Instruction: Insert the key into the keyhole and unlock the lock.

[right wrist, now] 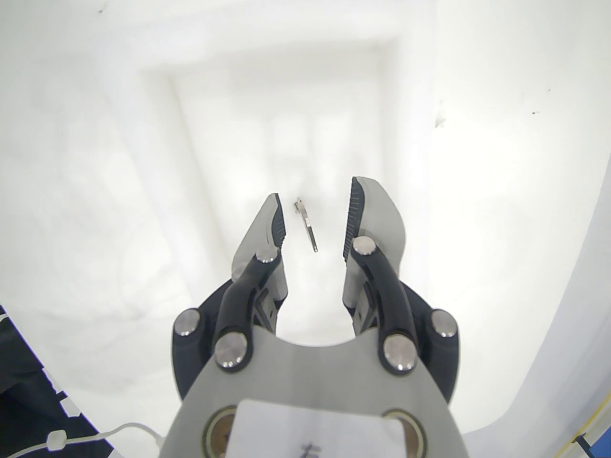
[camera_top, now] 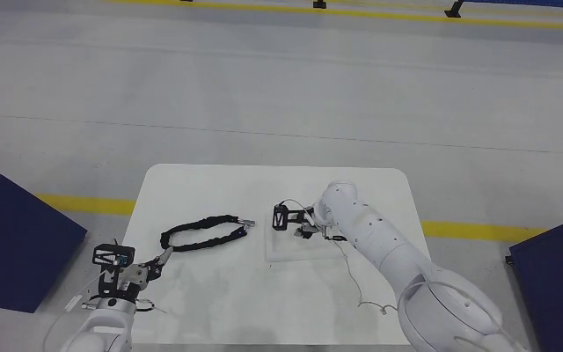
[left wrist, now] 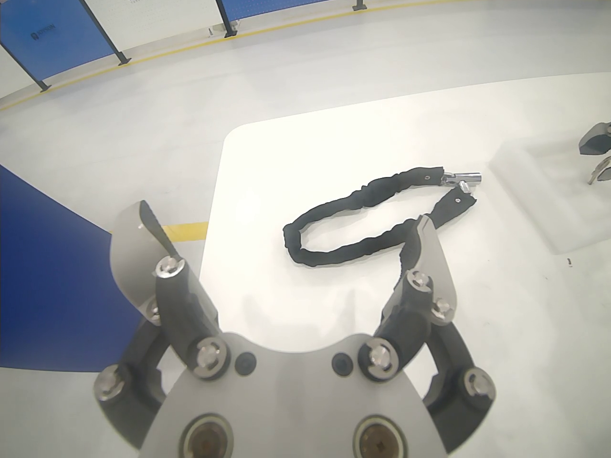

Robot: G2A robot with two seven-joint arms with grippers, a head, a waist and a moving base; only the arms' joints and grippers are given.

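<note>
Our right gripper (right wrist: 316, 190) hangs over the shallow white tray (right wrist: 267, 11) with its fingers parted to a moderate gap. The small metal key (right wrist: 305, 223) sits in the tray's recess between the pads, touching neither. Our left gripper (left wrist: 281, 214) is spread wide and holds nothing, at the near left corner of the white table (camera_top: 193, 185). The chain lock (left wrist: 363, 221), in its black fabric sleeve, lies looped on the table between the two grippers, its metal lock end (left wrist: 463, 177) just beside the tray.
</note>
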